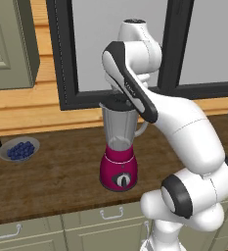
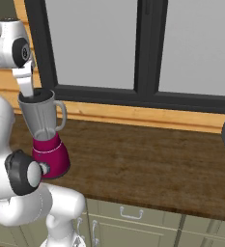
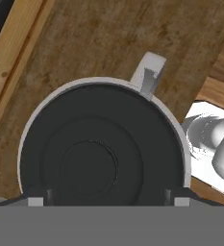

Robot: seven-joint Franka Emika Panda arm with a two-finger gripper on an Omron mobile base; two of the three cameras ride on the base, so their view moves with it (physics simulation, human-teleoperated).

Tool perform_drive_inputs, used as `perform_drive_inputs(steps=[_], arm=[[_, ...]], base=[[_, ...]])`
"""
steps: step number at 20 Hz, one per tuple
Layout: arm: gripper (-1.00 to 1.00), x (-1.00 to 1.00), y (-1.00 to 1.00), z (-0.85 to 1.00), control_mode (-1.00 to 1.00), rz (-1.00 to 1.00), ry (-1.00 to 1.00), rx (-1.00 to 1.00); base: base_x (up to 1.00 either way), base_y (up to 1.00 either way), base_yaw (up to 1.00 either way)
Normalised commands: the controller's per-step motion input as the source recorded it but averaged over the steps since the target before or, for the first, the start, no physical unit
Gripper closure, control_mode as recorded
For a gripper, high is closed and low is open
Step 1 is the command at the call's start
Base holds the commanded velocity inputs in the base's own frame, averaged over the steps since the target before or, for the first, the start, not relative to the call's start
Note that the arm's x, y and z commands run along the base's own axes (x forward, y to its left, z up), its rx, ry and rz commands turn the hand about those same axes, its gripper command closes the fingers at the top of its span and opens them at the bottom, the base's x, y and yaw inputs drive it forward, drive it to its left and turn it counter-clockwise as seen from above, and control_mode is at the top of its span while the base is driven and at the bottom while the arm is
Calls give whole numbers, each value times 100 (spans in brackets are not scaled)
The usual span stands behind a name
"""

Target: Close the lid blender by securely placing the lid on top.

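Dark wooden countertop (image 1: pixel 61 171) is seen under a black-framed window (image 2: pixel 143 53). On the countertop, below the window, stands the blender (image 1: pixel 118 147): magenta-red hourglass base with round black-and-silver dial, topped by a tall clear grey jar with handle and spout. Well apart from the blender, toward the countertop's far end in the left base view, a small grey bowl of blueberries (image 1: pixel 19 149) is noted.

The round black lid (image 3: pixel 101 151) with raised centre knob is seen lying within the jar's rim, which shows as a pale ring around it in the hand view. It appears seated, though full seating cannot be confirmed.

The two-finger gripper (image 3: pixel 106 196) is held directly above the lid. Its dark fingertips (image 3: pixel 36 199) are set wide, one at each side of the lid's edge, and nothing appears to be clamped between them.

Risk is judged as follows: if the lid is only resting askew, it could be knocked loose by a fingertip brushing the edge on retreat. The light jar could also be tipped by a sideways pull.
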Motion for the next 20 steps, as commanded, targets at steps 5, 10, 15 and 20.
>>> perform_drive_inputs(steps=[5,10,15,20], arm=[[-100,-2,0,0,-100,0,0,1],[-100,-11,0,41,-100,0,0,0],[-100,-70,-6,49,-100,0,-8,0],[-100,-93,-32,1,-100,0,-18,3]], base=[[0,0,0],[0,0,0],[0,0,0],[0,0,0]])
